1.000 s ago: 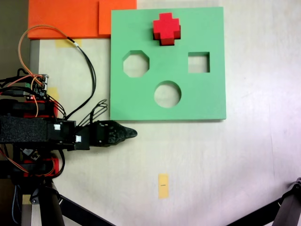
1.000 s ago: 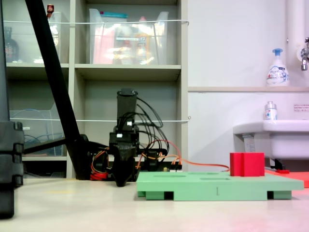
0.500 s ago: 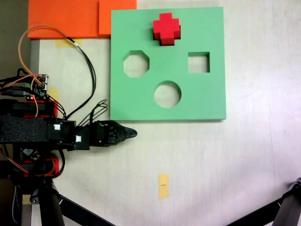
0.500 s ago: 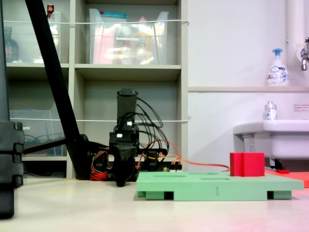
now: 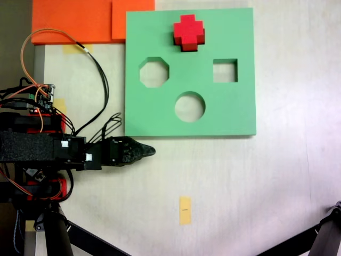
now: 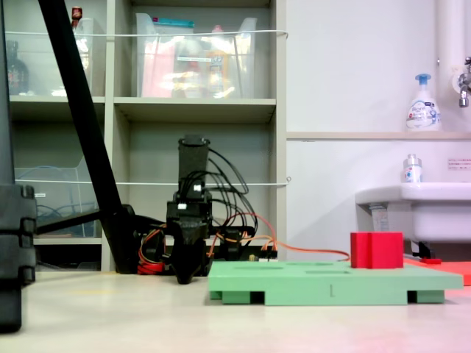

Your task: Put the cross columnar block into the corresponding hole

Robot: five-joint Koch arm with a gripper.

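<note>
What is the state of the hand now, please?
Hand: looks closed and holds nothing, resting low beside the green foam board; the red cross block stands apart on the board.

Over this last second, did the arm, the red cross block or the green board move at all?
Nothing visibly changed. The gripper rests low beside the green board, holding nothing, and the red cross block stands on the board near its far edge, as it did a second ago.
</note>
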